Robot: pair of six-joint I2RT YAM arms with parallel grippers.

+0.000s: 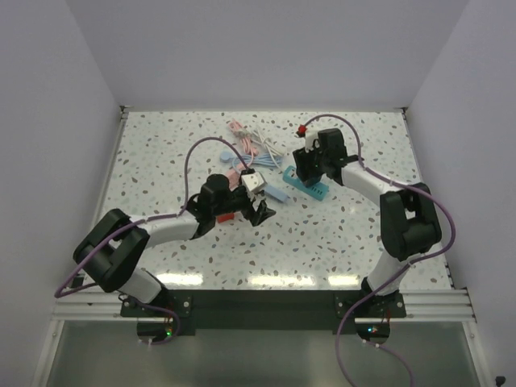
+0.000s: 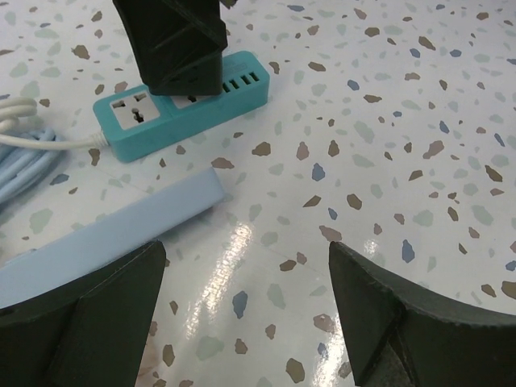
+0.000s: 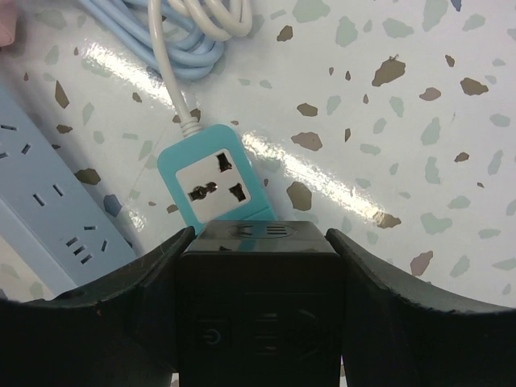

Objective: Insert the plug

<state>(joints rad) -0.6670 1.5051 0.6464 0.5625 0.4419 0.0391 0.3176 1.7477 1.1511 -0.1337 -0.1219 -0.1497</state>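
While low over the table, left tool agape, empty — right tool tight around black plug over teal strip.

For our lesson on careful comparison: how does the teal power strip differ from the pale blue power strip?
The teal power strip has white socket faces; the pale blue power strip's slots sit in its own blue face. The right tool holds a black plug over the teal strip; no plug shows at the pale blue strip. Both lie flat on the speckled table.
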